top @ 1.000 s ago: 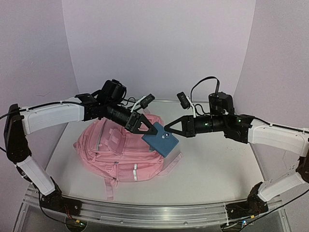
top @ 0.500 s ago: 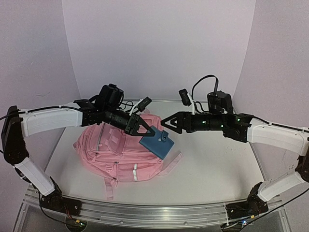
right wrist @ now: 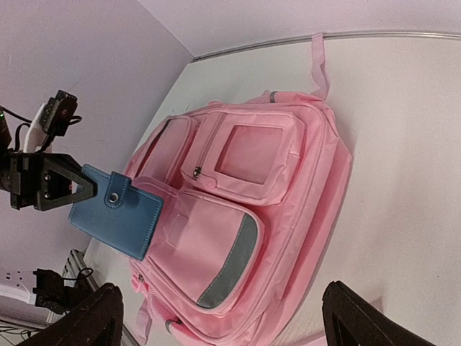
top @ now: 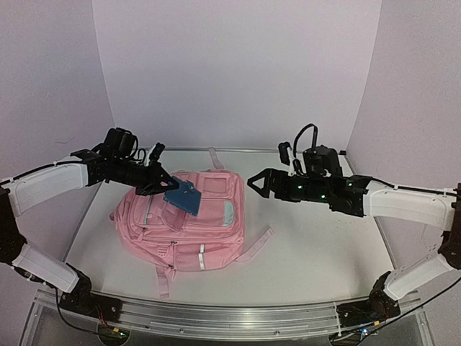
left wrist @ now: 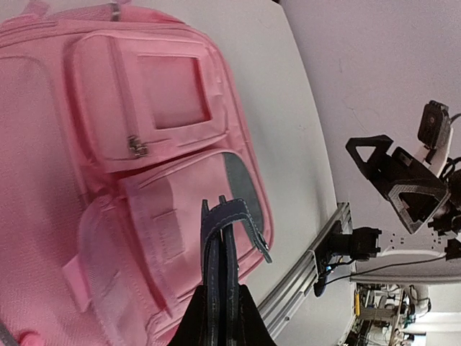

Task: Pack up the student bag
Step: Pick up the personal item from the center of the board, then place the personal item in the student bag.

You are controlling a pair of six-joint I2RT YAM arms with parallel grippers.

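Pink and soft, the student bag (top: 194, 241) is a big fabric backpack with pale grey-green trim. It lies flat on the left-middle part of the white table (top: 317, 245), with its front zip pockets facing up. One of the pockets is open, with its flap standing away from the bag. One pink strap (top: 253, 245) trails out on the table at the bag's right side.

Over the bag is a flat blue wallet (top: 184, 196) with a round snap button. The left gripper (top: 160, 189) has its two black fingers squeezed tight on one end of the wallet. The rest of the wallet sticks out past the fingertips. From above, the wallet is over the top left part of the bag. In the left wrist view you see the wallet (left wrist: 222, 245) from its thin edge, with the front pocket that has the grey patch below it. I cannot tell if the wallet touches the bag.

The right gripper (top: 258, 184) is over the table, just beside the bag's top right corner. Its fingers are spread wide apart and nothing is between them. It does not touch the bag or the wallet. In its own wrist view, the whole bag (right wrist: 245, 216) lies below it, with the wallet (right wrist: 119, 210) off to the left.
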